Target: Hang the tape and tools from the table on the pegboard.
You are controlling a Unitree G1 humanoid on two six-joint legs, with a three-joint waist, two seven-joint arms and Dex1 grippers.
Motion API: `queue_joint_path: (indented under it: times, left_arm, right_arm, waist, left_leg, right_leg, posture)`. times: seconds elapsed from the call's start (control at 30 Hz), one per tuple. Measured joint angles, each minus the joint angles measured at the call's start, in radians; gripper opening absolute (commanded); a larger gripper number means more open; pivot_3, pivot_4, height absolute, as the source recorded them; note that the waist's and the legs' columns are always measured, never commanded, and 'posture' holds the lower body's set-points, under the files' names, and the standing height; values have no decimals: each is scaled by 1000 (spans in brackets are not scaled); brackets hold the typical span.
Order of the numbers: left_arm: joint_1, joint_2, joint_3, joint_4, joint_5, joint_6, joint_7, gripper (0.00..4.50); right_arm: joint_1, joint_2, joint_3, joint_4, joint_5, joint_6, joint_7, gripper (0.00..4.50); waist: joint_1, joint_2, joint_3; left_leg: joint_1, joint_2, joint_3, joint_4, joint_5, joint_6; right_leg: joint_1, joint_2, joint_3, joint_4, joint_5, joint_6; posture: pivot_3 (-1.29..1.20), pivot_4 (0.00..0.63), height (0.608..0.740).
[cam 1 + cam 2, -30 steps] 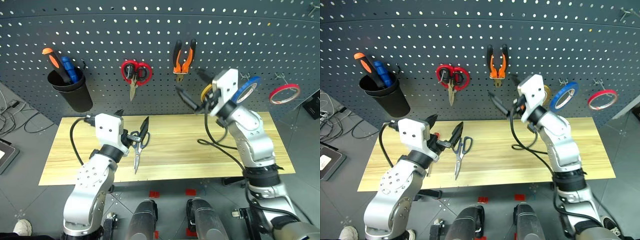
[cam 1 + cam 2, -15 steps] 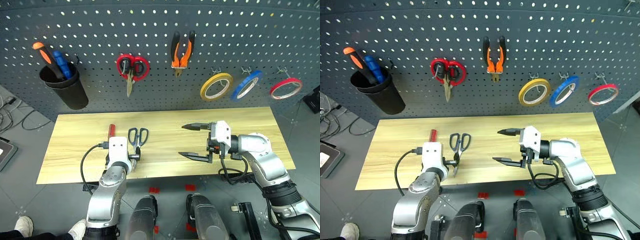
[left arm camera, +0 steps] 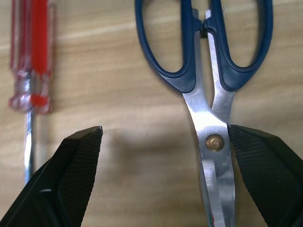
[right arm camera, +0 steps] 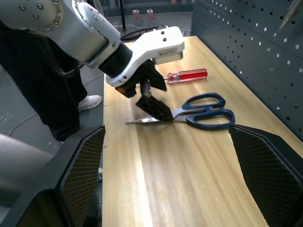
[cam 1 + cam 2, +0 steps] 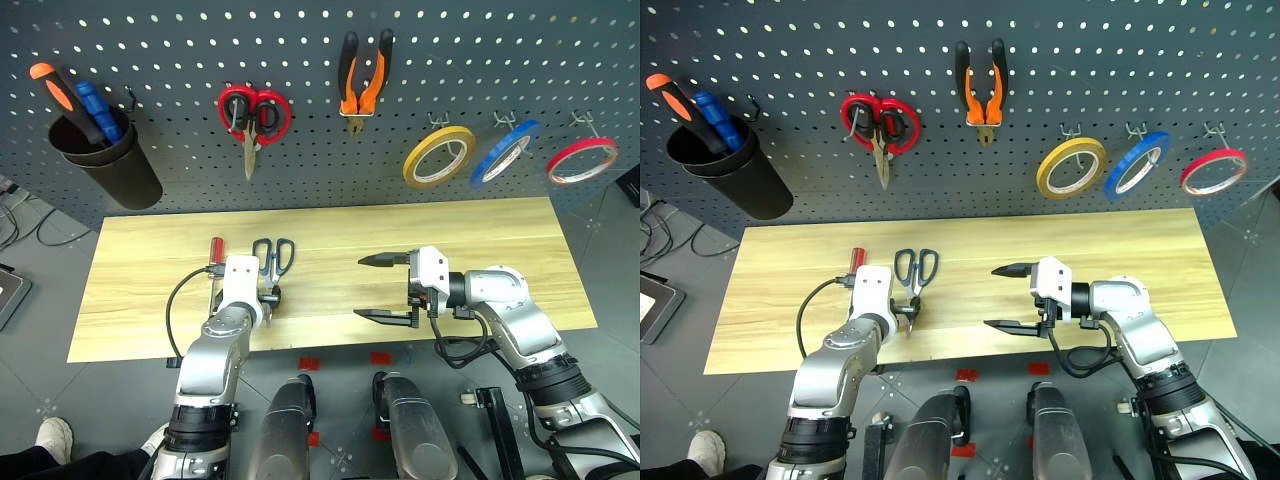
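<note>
1. The blue-handled scissors (image 5: 270, 262) lie flat on the worktop (image 5: 500, 240), right beside the red screwdriver (image 5: 214, 262).
2. The scissors' long side runs from the pegboard (image 5: 300, 60) toward the robot. The handles are on the pegboard side and the blades point back at the robot.
3. The left hand (image 3: 163, 179) is right over the scissors. The right hand (image 5: 385, 288) is well apart from the scissors, above bare wood.
4. The left hand is spread wide. One finger (image 3: 265, 165) sits just beside the blades near the screw, and the other finger is on the screwdriver side. It holds nothing, and I think it should close on the blades.
5. The right hand is spread wide too, and holds nothing.
</note>
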State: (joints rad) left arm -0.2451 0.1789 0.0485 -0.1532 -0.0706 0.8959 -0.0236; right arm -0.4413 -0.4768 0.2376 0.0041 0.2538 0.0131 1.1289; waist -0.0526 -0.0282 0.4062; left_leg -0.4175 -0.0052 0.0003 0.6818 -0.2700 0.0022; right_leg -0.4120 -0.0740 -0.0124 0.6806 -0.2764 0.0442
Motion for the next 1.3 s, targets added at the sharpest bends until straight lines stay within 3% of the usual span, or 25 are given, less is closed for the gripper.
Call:
queue_joint_path:
  times: [0.33, 0.77, 1.07, 1.3]
  left_arm:
    - [-81, 17, 27, 70, -27, 13, -62, 4500]
    - [-76, 40, 40, 59, -30, 34, -96, 795]
    - [-35, 41, 31, 21, -31, 32, -100, 668]
    - [237, 176, -120, -267, 3, -34, -177, 668]
  right_arm:
    - [1, 1, 0, -29, 0, 36, -20, 4476]
    - [-2, 12, 0, -29, -1, 38, -20, 4500]
    - [-21, 25, 0, 2, -11, 20, -22, 4500]
    - [-17, 23, -37, -15, 41, 60, -24, 4500]
  waist:
    - [-1, 3, 13]
    - [-2, 4, 15]
    - [-2, 4, 15]
    - [-4, 3, 13]
  left_leg:
    - [1, 0, 0, -1, 0, 0]
    - [2, 0, 0, -2, 0, -1]
    - [1, 0, 0, -2, 1, -3]
    - [-2, 1, -1, -5, 4, -9]
  right_leg:
    - [1, 0, -1, 0, 0, 0]
    - [1, -1, -1, 0, 0, 0]
    - [0, -1, -1, -1, 0, 0]
    - [-3, -1, 0, -4, 0, 0]
  posture:
    - [-138, 493, 740]
    - [-125, 480, 740]
    - [-125, 431, 740]
    - [-113, 351, 740]
